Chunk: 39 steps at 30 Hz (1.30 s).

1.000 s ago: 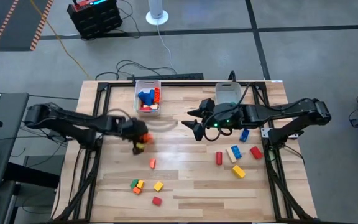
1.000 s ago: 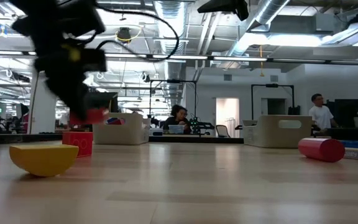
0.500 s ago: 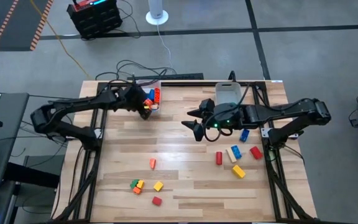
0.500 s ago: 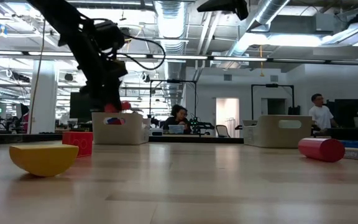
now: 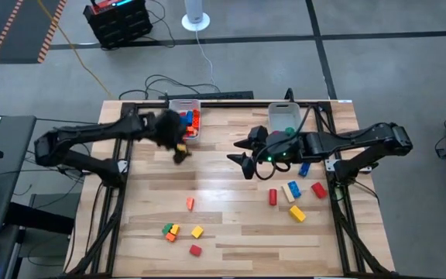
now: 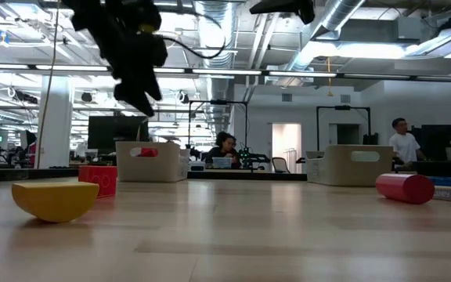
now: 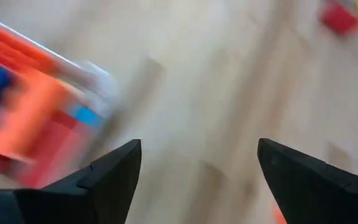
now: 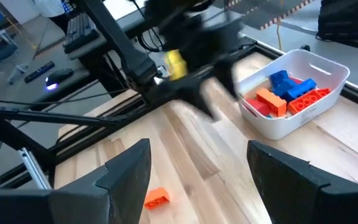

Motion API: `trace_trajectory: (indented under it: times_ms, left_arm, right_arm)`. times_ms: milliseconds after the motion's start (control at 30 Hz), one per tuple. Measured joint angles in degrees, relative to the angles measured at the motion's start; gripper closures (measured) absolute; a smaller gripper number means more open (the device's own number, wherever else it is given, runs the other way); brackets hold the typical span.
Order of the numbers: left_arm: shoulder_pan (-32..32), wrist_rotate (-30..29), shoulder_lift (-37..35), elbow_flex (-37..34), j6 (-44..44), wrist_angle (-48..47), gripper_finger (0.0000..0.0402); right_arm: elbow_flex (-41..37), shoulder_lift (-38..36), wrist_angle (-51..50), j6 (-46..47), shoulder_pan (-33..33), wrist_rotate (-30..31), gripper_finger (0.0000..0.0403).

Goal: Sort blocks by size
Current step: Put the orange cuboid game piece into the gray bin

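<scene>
My left gripper (image 5: 178, 147) hangs beside the left bin (image 5: 184, 108) at the tabletop's far edge, fingers (image 7: 98, 180) spread with nothing between them, so I judge this the gap between drops. That bin holds blue, orange and red blocks (image 8: 288, 93). My right gripper (image 5: 241, 153) waits mid-table near the right bin (image 5: 283, 114), fingers spread and bare. Loose blocks (image 5: 183, 231) lie toward the near left edge, and more blocks (image 5: 294, 192) toward the right edge. Next, I'd swing the left arm to the near-left group and pick one block by size.
</scene>
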Motion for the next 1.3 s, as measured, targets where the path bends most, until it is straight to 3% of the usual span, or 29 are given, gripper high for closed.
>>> trace_trajectory:
  times_ms: [133, 300, 533, 833, 1067, 1300]
  left_arm:
    - [-12.5, -1.1, 0.0, 0.0, -11.6, -7.0, 0.0103]
    - [-27.5, -8.0, 1.1, -0.1, -30.0, -8.0, 0.0111]
    - [-39.9, -18.6, 4.6, -0.1, -50.6, -3.2, 0.0112]
    - [-40.3, -18.9, 20.0, 0.1, -63.9, 6.8, 0.0108]
    - [-40.0, -17.2, 30.1, 7.6, -66.0, -1.3, 0.0108]
    - [-40.9, -16.7, 33.4, 12.3, -66.6, -5.6, 0.0109]
  right_arm:
    - [0.0, 0.0, -3.9, 3.6, -0.1, 3.4, 0.0113]
    - [0.0, 0.0, -11.9, 9.3, -0.5, 6.3, 0.0113]
    - [0.0, -0.8, -15.2, 8.0, -0.5, 5.6, 0.0113]
    - [0.0, -3.6, -17.1, -4.3, -0.4, 2.5, 0.0113]
    - [0.0, -8.6, -20.5, -8.1, 0.6, 1.9, 0.0113]
    - [0.0, -13.8, -20.7, -11.0, 0.6, 1.9, 0.0113]
